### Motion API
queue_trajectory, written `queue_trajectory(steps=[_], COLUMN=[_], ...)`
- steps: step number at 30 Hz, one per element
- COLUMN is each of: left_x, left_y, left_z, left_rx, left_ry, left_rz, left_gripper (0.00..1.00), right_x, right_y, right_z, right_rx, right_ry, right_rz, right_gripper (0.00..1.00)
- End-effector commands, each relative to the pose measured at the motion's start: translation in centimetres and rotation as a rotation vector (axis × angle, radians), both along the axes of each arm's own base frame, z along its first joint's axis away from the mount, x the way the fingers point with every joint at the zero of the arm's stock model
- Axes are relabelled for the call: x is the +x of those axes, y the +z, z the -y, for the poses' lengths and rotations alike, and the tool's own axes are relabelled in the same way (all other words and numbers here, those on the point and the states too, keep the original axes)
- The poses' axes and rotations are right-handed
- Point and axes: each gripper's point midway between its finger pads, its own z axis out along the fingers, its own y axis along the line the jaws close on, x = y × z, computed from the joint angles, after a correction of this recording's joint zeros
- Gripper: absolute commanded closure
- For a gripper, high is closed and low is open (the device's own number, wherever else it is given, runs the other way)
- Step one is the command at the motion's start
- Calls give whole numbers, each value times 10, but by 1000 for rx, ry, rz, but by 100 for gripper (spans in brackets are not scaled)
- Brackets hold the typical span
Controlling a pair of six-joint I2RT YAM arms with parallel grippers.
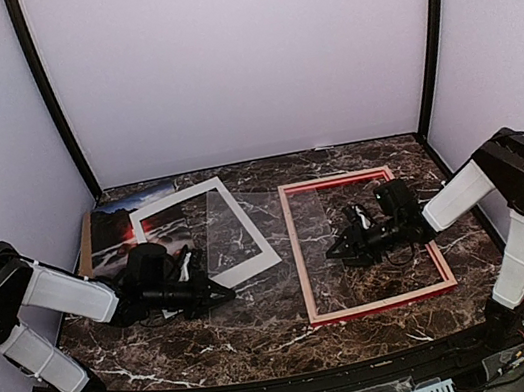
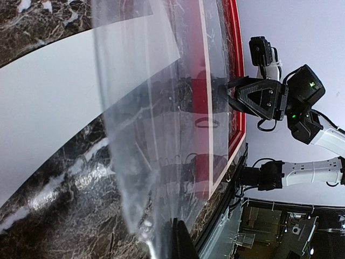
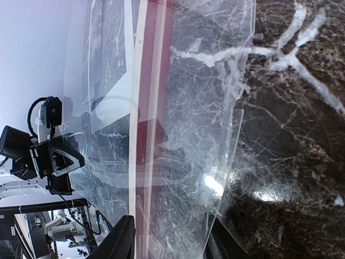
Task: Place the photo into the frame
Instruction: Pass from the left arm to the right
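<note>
Your table: dark marble (image 1: 266, 332).
On your right: red frame (image 1: 297, 251).
On your left: white mat (image 1: 176, 200), brown board (image 1: 86, 249).

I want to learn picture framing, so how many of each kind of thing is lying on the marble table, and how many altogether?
Thin red rectangular picture frame: 1
White rectangular mat border: 1
Clear see-through plastic sheet: 1
Dark landscape photo print: 1
Plain brown backing board: 1
Total: 5

photo (image 1: 124, 220): lay far left, partly under white mat (image 1: 177, 201)
clear sheet (image 1: 276, 216): spanned from mat into frame (image 1: 382, 303)
left gripper (image 1: 224, 293): sat at sheet's near edge
right gripper (image 1: 337, 250): hovered over frame's left half
</note>
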Motion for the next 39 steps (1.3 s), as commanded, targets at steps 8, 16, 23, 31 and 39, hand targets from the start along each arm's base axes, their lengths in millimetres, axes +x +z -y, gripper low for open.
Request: queue_trajectory(steps=[8,16,23,31,39], left_x=[-1,-1,-2,-2,-4], left_y=[-4,-3,1,16,23], left_z=[0,1,6,12,16], left_rx=[8,6,6,1,9], left_ry=[-4,-10,-51,-87,-117], left_rz=[13,17,55,130,195], left_gripper=[100,100,100,100,100], right_x=[2,-4,2,19,32], right_y=[35,56,66,65,58], right_z=[-18,-18,-21,-16,-13], right_rx=[121,156,162,113,66], right_ry=[94,147,154,102,56], right_rz=[84,147,161,156,128], right_gripper=[66,69,70,73,78])
